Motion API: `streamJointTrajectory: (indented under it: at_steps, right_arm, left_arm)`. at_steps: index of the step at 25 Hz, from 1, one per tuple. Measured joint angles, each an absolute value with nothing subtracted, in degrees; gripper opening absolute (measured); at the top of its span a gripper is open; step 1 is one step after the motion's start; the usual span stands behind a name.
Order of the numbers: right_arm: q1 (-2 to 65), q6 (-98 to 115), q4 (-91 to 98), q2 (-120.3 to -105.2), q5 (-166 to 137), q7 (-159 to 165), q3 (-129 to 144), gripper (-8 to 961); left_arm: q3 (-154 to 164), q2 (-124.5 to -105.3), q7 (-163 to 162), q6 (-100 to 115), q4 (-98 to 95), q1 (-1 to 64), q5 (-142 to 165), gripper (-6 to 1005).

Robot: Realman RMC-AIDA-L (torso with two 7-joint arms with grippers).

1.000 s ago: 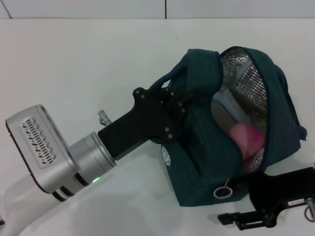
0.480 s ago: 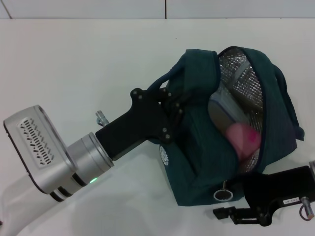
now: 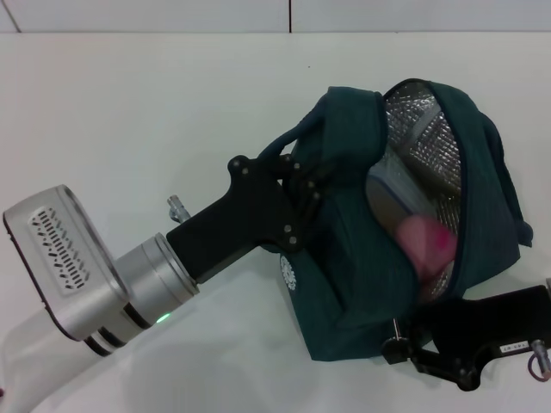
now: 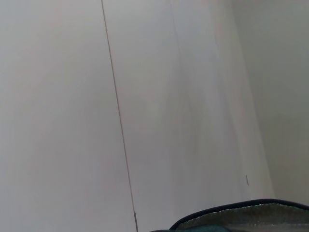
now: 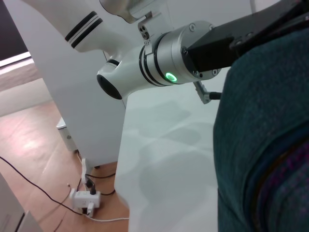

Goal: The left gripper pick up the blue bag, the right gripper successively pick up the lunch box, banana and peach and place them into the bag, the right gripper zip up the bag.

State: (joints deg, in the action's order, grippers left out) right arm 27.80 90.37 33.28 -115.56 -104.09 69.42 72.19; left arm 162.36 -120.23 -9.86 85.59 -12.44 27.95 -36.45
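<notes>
Blue bag (image 3: 405,224) is lying on the white table (image 3: 129,112), mouth gaping so the silver lining shows, with the lunch box (image 3: 392,194) and the pink peach (image 3: 426,243) already inside; the banana is not showing. Left gripper (image 3: 301,185) is clamping the bag's near-side fabric by the handle, holding the opening up. Right gripper (image 3: 405,348) is now sitting at the bag's lower corner, its fingertips touching the zipper pull (image 3: 397,337); whether they are pinching it I cannot tell. Half a second ago the ring was hanging free and the fingers were lying lower, just beside the bag. So loading looks finished and zipping is beginning. The bag itself has barely shifted.
</notes>
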Motion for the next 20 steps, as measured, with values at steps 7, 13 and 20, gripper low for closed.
streamJointTrajectory:
  at_steps: [7, 13, 20]
  right_arm:
    - [25.43, 90.46, 37.01, -115.7, -103.88, 68.27, 72.2, 19]
    - [25.36, 90.46, 37.1, -115.63, -103.81, 67.85, 72.24, 19]
    - [25.57, 90.68, 37.17, -115.59, -98.91, 63.83, 72.25, 19]
  left_arm:
    - [162.34, -120.11, -12.89, 86.58, -13.75, 27.26, -36.4, 134]
    - [162.08, -119.89, -23.2, 91.01, -13.32, 27.42, -36.7, 268]
    - [160.93, -119.53, -37.68, 98.14, -6.99, 28.29, -36.89, 431]
